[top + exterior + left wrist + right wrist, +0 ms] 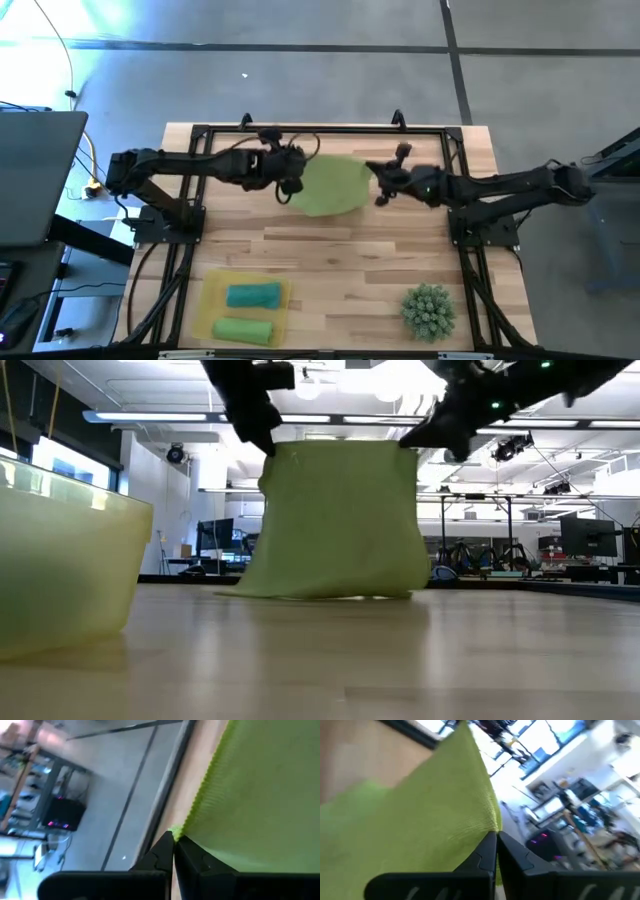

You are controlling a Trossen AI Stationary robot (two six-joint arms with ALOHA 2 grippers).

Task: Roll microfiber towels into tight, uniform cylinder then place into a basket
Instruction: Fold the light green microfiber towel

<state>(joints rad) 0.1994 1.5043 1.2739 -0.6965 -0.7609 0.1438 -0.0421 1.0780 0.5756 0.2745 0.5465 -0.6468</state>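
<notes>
**One green towel lifted by two grippers**

One green towel is being held up by two corners, its lower edge touching the table: the left gripper and right gripper are clamped on it. Two rolled towels are lying in the basket.

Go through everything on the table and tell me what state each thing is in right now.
Green towel: unrolled, held up by two corners, lower edge on the table.
Left gripper: shut on a towel corner.
Right gripper: shut on the other corner.
Basket: holds two rolled towels, teal and green.
Spiky green ball: resting alone, untouched.
</notes>
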